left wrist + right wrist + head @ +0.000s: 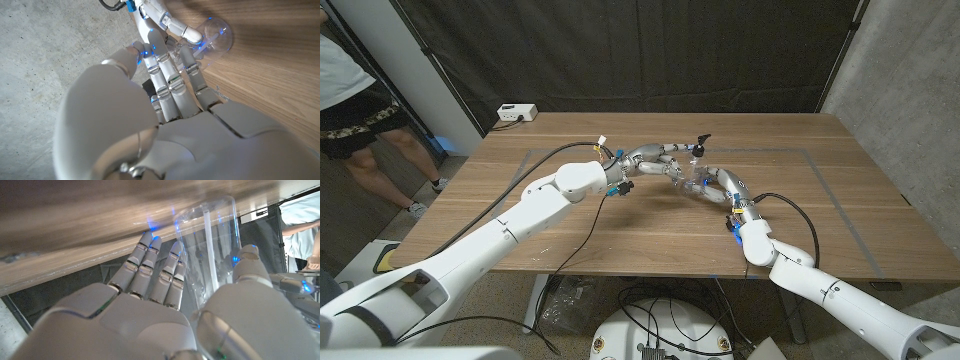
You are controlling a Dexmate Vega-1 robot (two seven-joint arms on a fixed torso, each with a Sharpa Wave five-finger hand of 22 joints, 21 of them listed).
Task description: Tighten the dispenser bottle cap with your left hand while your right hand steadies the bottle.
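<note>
Head view: right hand [718, 186] grips clear bottle [697, 178], light/slick; left hand [655, 160] fingers closed at black cap [701, 144], grip unconfirmed.

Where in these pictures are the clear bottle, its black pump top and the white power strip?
clear bottle [210, 250], right wrist view, on its see-through wall.
black pump top [701, 142], head view, on the pump head above the bottle.
white power strip [517, 113], head view, on its top face at the table's far left corner.

Clear bottle [697, 178], apparently upright, mid-table
</note>
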